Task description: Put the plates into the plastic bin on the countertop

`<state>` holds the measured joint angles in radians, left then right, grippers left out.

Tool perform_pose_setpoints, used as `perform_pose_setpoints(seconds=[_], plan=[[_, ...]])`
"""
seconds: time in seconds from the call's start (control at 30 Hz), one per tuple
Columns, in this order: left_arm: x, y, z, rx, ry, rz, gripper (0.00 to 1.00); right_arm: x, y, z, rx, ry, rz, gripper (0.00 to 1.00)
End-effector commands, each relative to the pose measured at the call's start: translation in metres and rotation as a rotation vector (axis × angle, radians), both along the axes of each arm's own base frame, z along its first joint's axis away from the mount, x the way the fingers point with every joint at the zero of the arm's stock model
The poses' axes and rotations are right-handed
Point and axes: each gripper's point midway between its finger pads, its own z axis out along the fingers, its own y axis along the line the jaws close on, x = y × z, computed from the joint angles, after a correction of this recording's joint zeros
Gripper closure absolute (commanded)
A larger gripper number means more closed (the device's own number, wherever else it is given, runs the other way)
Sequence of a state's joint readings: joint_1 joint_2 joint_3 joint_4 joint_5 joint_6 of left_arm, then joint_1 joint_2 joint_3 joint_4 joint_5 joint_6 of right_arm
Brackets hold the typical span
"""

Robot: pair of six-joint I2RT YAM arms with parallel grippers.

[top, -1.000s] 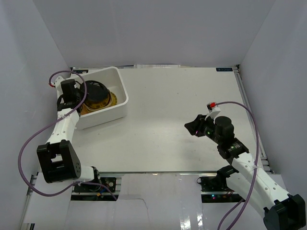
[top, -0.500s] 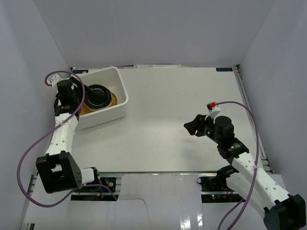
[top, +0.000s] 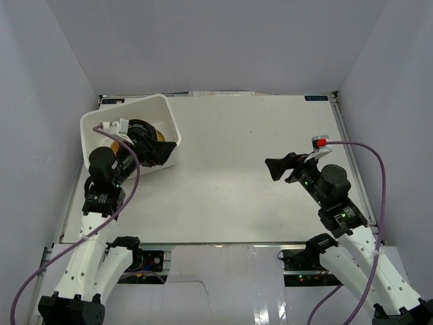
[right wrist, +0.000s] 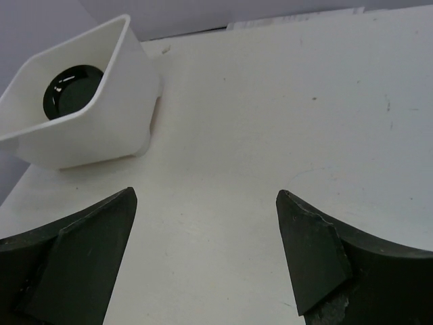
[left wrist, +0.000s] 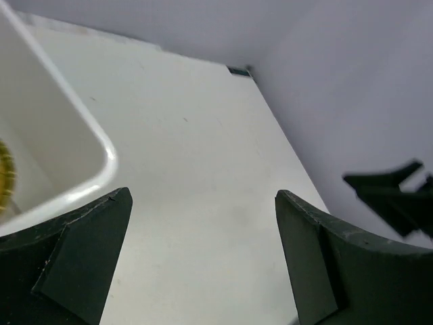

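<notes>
Two arms stand folded near their own sides of the countertop (top: 237, 149), both empty-handed. On the left, the arm rises from its base, bends at the wrist, and points the left gripper (left wrist: 203, 200) rightward past the bin's (top: 135, 101) near corner. Its jaws are spread wide, and the dark, matte, wedge-shaped fingers (left wrist: 81, 264) hold nothing. On the right, the arm reaches up and leftward, with the right gripper (right wrist: 206, 196) above bare white surface, well apart from the bin. Its jaws are equally wide and nothing lies between them. A purple cable (top: 375, 169) loops over that arm. The bin is smooth white plastic with rounded corners and a flared rim, and sits at the far left. Inside lies a round, glossy black plate (right wrist: 71, 91), with a yellow edge (top: 161, 135) showing beside it.
</notes>
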<state>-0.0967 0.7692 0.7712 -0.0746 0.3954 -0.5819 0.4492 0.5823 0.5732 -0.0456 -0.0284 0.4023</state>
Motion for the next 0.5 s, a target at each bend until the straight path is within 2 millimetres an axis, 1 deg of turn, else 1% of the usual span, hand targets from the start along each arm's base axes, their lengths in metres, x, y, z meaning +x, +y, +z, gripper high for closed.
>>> perform_pose_setpoints(seconds=[0.0,0.07,0.1,0.17,0.2,0.3,0.37,0.4,0.47], plan=[[-0.052,-0.037,-0.017,0.061,-0.045,-0.273,0.02,0.005,-0.026,0.022,-0.017,-0.066,-0.141,0.1],[-0.072,-0.042,-0.019,0.074,-0.068,-0.344,0.02,0.004,-0.031,0.017,-0.02,-0.057,-0.16,0.1],[-0.078,-0.042,-0.025,0.081,-0.045,-0.355,0.02,0.002,-0.031,0.013,-0.02,-0.056,-0.155,0.1],[-0.083,-0.042,-0.026,0.093,-0.044,-0.36,0.02,-0.001,-0.029,0.011,-0.013,-0.066,-0.142,0.1],[-0.087,-0.042,-0.023,0.097,-0.06,-0.366,0.02,-0.003,-0.03,0.007,-0.011,-0.068,-0.139,0.1],[-0.092,-0.043,-0.02,0.104,-0.077,-0.379,0.02,-0.004,-0.034,0.009,0.001,-0.095,-0.156,0.1],[-0.092,-0.042,-0.019,0.111,-0.086,-0.376,0.02,-0.005,-0.037,0.009,0.005,-0.101,-0.172,0.1],[-0.091,-0.041,-0.019,0.113,-0.085,-0.371,0.02,-0.005,-0.039,0.011,0.01,-0.11,-0.18,0.1],[-0.089,-0.042,-0.013,0.113,-0.097,-0.362,0.02,-0.006,-0.04,0.018,0.015,-0.128,-0.183,0.1]])
